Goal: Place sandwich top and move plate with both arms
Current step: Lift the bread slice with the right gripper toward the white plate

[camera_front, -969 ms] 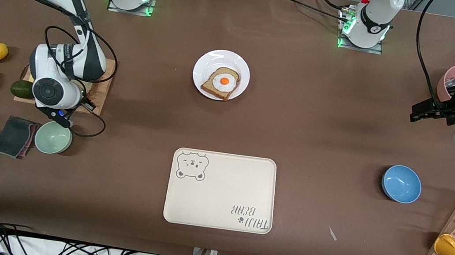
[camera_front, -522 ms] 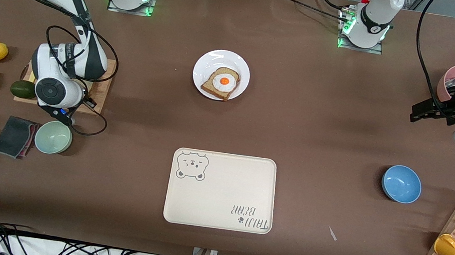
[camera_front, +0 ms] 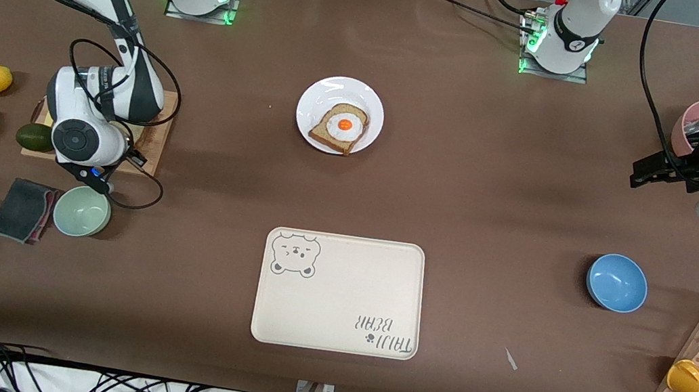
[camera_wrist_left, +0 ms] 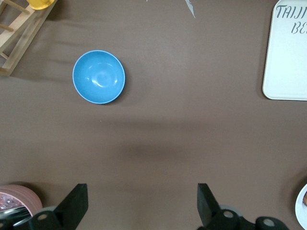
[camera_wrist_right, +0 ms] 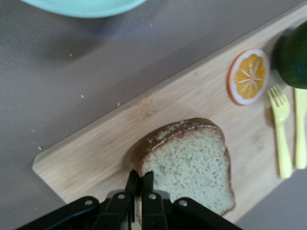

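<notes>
Right gripper [camera_wrist_right: 139, 184]: black fingers pinched on crusty edge of sandwich top [camera_wrist_right: 189, 165], porous brown slice on wooden board [camera_wrist_right: 120, 139], lower centre of right wrist view.
Left gripper [camera_wrist_left: 139, 201]: waiting, spread wide, above brown cloth.
Plate [camera_front: 319, 93]: glossy white round, upper centre, front view.

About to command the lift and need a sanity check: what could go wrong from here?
The right gripper is shut on the sandwich top only at its crust edge, so the slice may tear, droop or slip. Lifting could drag it across the cutting board. The left gripper waits open, away from the plate.
</notes>
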You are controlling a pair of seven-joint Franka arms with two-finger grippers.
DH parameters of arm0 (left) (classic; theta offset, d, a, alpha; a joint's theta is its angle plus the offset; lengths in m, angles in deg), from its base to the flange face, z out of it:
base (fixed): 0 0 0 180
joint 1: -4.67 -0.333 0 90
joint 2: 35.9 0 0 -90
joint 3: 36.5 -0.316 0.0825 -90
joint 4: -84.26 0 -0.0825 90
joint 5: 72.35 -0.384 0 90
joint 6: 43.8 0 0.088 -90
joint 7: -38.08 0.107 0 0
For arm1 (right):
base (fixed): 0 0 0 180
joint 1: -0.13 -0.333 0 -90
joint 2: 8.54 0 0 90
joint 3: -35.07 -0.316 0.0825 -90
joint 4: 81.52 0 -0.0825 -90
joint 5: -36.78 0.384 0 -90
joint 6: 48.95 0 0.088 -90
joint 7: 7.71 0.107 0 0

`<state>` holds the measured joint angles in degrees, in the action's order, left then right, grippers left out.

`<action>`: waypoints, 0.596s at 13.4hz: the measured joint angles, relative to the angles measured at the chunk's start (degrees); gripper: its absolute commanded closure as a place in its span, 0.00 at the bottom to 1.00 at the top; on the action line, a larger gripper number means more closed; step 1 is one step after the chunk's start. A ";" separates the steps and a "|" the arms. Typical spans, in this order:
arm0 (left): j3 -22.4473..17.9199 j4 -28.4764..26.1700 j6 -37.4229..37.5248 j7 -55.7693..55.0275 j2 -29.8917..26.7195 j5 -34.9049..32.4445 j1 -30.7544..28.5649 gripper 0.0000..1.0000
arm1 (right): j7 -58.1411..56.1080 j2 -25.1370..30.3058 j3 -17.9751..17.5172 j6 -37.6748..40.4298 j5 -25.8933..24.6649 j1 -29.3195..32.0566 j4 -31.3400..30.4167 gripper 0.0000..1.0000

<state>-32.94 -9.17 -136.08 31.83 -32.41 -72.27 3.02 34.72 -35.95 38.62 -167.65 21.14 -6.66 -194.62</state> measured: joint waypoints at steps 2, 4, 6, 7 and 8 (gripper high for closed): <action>-0.01 0.00 0.00 0.00 0.01 0.00 -0.08 0.00 | 0.05 0.19 -1.15 5.08 0.03 -0.09 3.19 1.00; -0.01 0.00 0.00 0.00 0.02 0.00 -0.07 0.00 | 0.21 0.36 -3.51 12.01 0.43 -0.17 7.63 1.00; -0.01 0.00 0.00 0.00 0.02 0.00 -0.07 0.00 | 1.23 0.68 -6.37 18.03 4.03 -0.28 11.39 1.00; -0.01 0.00 0.00 0.00 0.02 0.00 -0.07 0.00 | 3.09 0.87 -7.92 20.01 6.10 -0.36 12.77 1.00; -0.01 0.00 0.00 0.00 0.03 0.00 -0.07 0.00 | 5.64 0.99 -9.94 21.04 7.32 -0.43 13.72 1.00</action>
<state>-32.95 -9.17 -136.08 31.83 -32.38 -72.27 2.95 40.35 -34.96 28.69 -146.61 28.47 -7.09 -180.90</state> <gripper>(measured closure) 0.000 0.956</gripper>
